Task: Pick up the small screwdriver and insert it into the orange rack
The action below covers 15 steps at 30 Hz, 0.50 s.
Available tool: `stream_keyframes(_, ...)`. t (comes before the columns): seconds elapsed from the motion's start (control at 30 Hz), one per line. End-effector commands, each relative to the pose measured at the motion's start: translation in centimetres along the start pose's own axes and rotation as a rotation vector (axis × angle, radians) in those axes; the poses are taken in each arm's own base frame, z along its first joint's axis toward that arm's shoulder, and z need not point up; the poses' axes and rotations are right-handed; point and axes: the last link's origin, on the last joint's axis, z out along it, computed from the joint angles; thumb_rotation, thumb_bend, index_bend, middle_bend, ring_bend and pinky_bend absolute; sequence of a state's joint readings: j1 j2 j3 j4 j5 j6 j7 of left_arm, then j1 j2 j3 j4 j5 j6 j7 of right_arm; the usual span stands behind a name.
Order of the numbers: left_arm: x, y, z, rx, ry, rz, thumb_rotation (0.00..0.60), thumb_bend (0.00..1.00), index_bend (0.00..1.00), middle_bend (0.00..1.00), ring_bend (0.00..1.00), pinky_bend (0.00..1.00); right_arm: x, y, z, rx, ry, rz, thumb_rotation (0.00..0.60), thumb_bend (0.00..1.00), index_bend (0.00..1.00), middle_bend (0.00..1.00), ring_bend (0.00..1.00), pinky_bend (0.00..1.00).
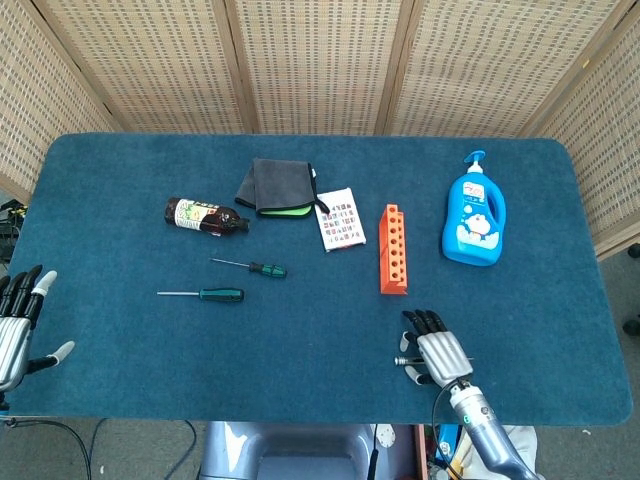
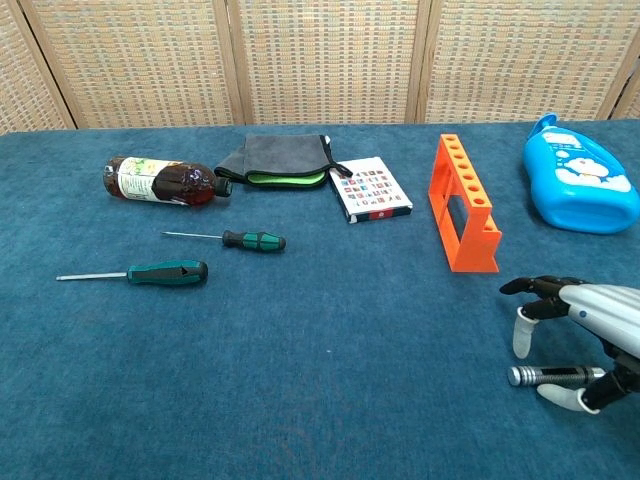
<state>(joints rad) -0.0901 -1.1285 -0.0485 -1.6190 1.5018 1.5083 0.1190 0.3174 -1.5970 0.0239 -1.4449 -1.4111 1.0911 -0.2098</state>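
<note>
Nothing has been picked up yet: the smaller green-handled screwdriver (image 1: 251, 267) lies on the blue felt-covered table (image 1: 300, 340), well apart from the orange perforated plastic rack (image 1: 393, 248). Both the right hand (image 1: 438, 352) and the left hand (image 1: 15, 322) appear empty with fingers spread. Woven wicker screens (image 1: 320, 60) stand behind.

The small screwdriver (image 1: 252, 267) lies flat on the blue table, left of the middle. It has a thin metal shaft and a green and black handle. The shaft points left and the handle points right. It lies just beyond a bigger one like it. The orange rack (image 1: 393, 249) stands on the table to the right, well apart from the small screwdriver. It is long and narrow, with a row of round holes along its top.
</note>
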Motion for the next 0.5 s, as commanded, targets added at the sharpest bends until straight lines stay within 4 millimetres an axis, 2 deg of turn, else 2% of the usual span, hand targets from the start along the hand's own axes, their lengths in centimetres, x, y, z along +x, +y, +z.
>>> stream_keyframes(0.03,-0.01,0.01,-0.01,-0.001,0.0,0.0,0.6,0.0,0.0,0.0,0.0,0.0,-0.07,-0.03,0.05,0.002,0.0,0.001,0.6,0.28,0.53,0.09,0.0,0.02)
stream_keyframes(0.27,0.06,-0.09,0.0,0.002,0.001,-0.005,0.6,0.0,0.0,0.0,0.0,0.0,-0.36,-0.24,0.2,0.008,0.001,-0.001,0.6,0.28,0.6,0.12,0.0,0.04)
stream_keyframes(0.5,0.07,-0.12,-0.01,0.0,0.001,-0.009,0.6,0.0,0.0,0.0,0.0,0.0,-0.24,-0.35,0.23,0.011,0.005,0.011,0.6,0.29,0.61,0.13,0.0,0.04)
